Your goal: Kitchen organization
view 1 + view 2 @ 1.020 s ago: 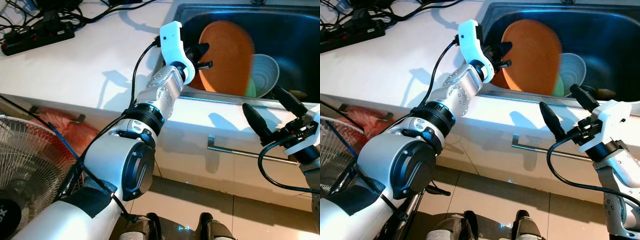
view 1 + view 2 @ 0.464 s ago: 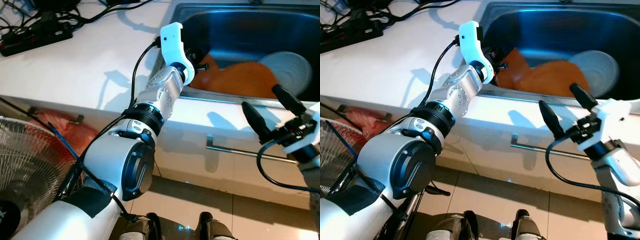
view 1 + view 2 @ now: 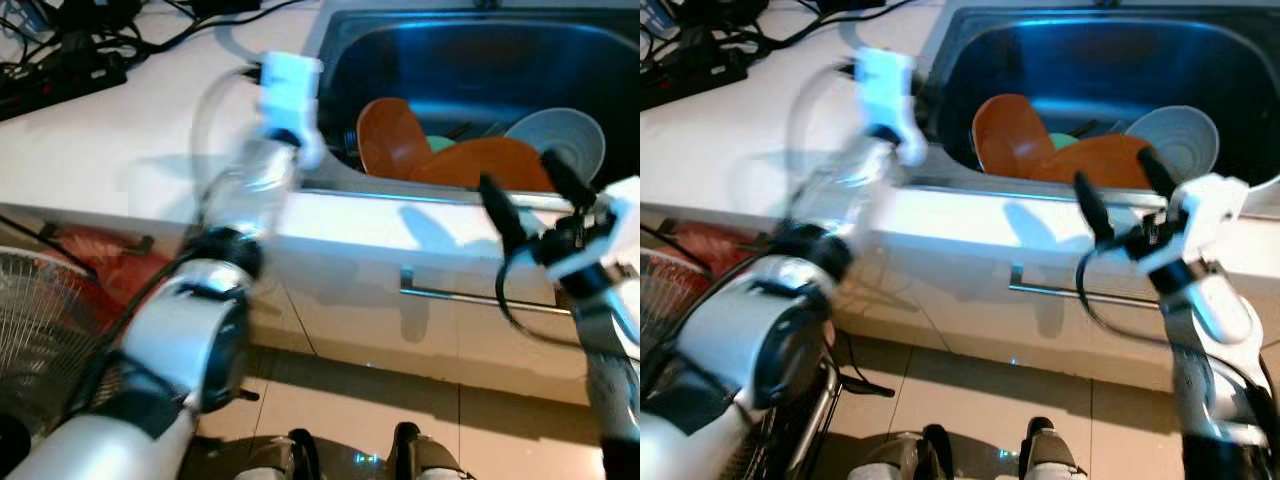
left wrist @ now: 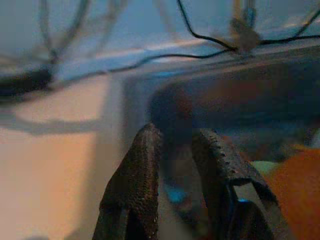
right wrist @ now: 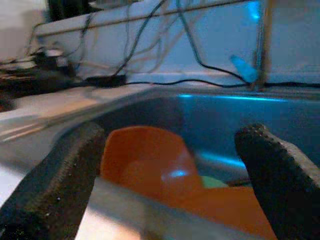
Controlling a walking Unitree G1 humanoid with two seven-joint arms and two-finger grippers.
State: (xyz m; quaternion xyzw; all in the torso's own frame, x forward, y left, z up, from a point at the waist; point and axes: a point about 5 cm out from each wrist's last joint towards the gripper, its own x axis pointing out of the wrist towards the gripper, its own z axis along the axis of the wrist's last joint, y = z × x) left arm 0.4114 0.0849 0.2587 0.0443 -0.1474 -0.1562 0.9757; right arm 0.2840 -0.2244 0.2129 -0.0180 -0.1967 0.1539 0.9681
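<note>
A large orange plate [image 3: 480, 165] lies low in the steel sink [image 3: 450, 50]. A smaller orange dish [image 3: 390, 135] leans behind it, beside a green item [image 3: 440, 145] and a tilted white bowl [image 3: 560, 140]. My left arm is blurred; its white wrist [image 3: 285, 85] is over the sink's left rim. The left gripper [image 4: 177, 135] has a narrow gap between its fingers and holds nothing. My right gripper [image 3: 525, 190] is wide open at the sink's front rim, facing the orange dish [image 5: 145, 160], not touching it.
The white counter [image 3: 130, 140] left of the sink carries a black power strip [image 3: 60, 70] and cables. Below the sink is a drawer front with a metal handle [image 3: 470, 295]. A fan [image 3: 40, 330] and a red bag [image 3: 95, 250] stand at the lower left.
The large orange plate went from upright in my left gripper to lying in the sink. The left gripper let go and swung back left. The right gripper rose toward the rim.
</note>
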